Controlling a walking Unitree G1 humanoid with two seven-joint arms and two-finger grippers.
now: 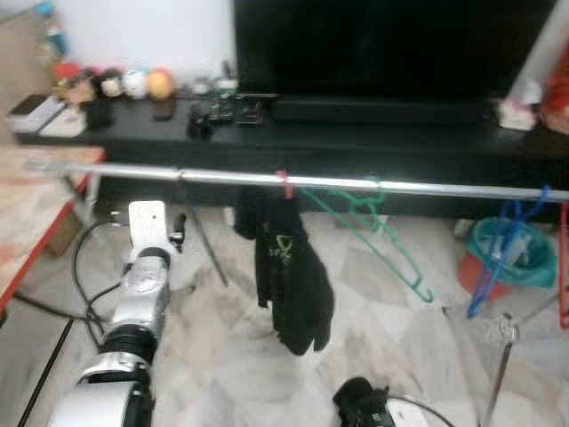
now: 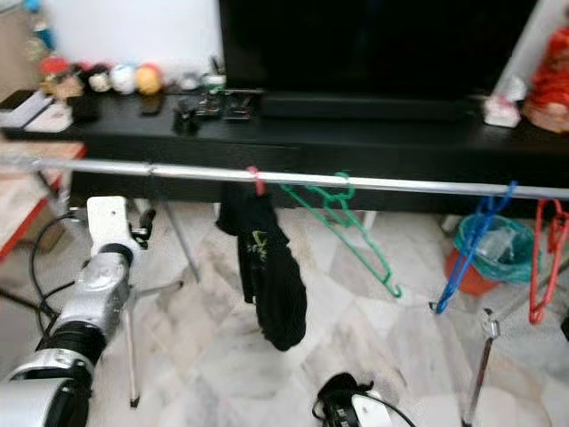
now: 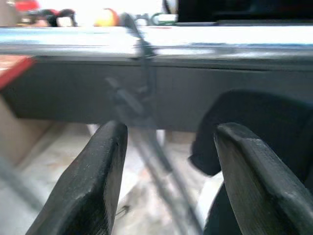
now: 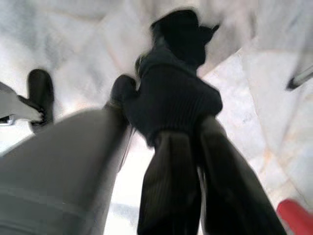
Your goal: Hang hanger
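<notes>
A silver rail (image 1: 356, 182) runs across in front of me at about waist height. On it hang a red hook (image 1: 284, 184) carrying a black garment (image 1: 289, 267), a tilted green hanger (image 1: 373, 227), a blue hanger (image 1: 498, 253) and a red hanger (image 2: 544, 258). My left arm (image 1: 142, 285) is raised below the rail's left part. Its gripper (image 3: 166, 161) is open and holds nothing, with the rail just ahead and the black garment (image 3: 254, 142) off to one side. My right gripper (image 4: 198, 147) hangs low over the floor with its fingers (image 4: 166, 186) together, a black knitted piece (image 4: 171, 100) at their tips.
A long black TV cabinet (image 1: 356, 138) with a dark screen (image 1: 382, 44) stands behind the rail, small toys (image 1: 133, 84) on its left end. A red-edged table (image 1: 36, 213) is at the left. A teal-lined bucket (image 1: 511, 253) sits at the right. The rack's legs (image 1: 498, 374) and black cables (image 1: 84, 267) cross the marble floor.
</notes>
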